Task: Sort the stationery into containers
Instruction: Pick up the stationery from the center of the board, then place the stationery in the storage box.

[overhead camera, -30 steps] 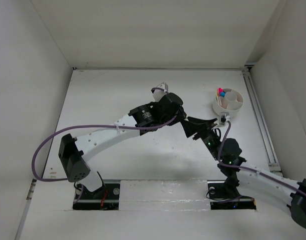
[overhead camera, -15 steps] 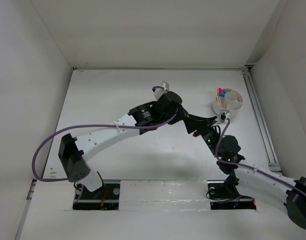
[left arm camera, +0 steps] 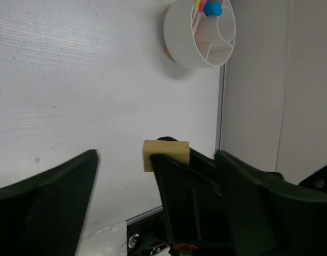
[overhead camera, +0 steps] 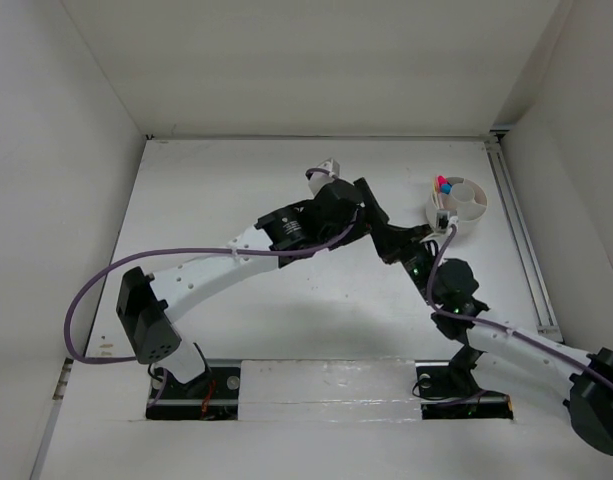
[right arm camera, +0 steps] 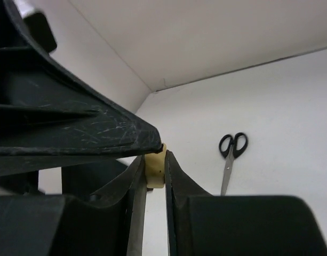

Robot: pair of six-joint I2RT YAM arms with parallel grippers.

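Note:
The tan eraser (right arm camera: 155, 169) is pinched between the jaws of my right gripper (right arm camera: 155, 160), which is shut on it above the table. In the left wrist view the eraser (left arm camera: 165, 154) sits at the tip of the right gripper's black fingers, between the widely spread jaws of my open left gripper (left arm camera: 157, 160). Both grippers meet mid-table, the left gripper (overhead camera: 371, 215) just above the right gripper (overhead camera: 391, 240); the eraser is hidden there. The round white container (overhead camera: 482, 205) stands to their right, with pink and blue highlighters (overhead camera: 443, 184) in one compartment. Black-handled scissors (right arm camera: 231, 154) lie flat on the table.
The container's wall (left arm camera: 176, 37) stands close to the right-hand rail and side wall (left arm camera: 259, 80). White walls close the table in at the back and on both sides. A purple cable (overhead camera: 96, 290) loops off the left arm.
The right gripper has moved up to the left gripper and shut on the eraser. The left gripper's jaws have opened, letting the eraser go.

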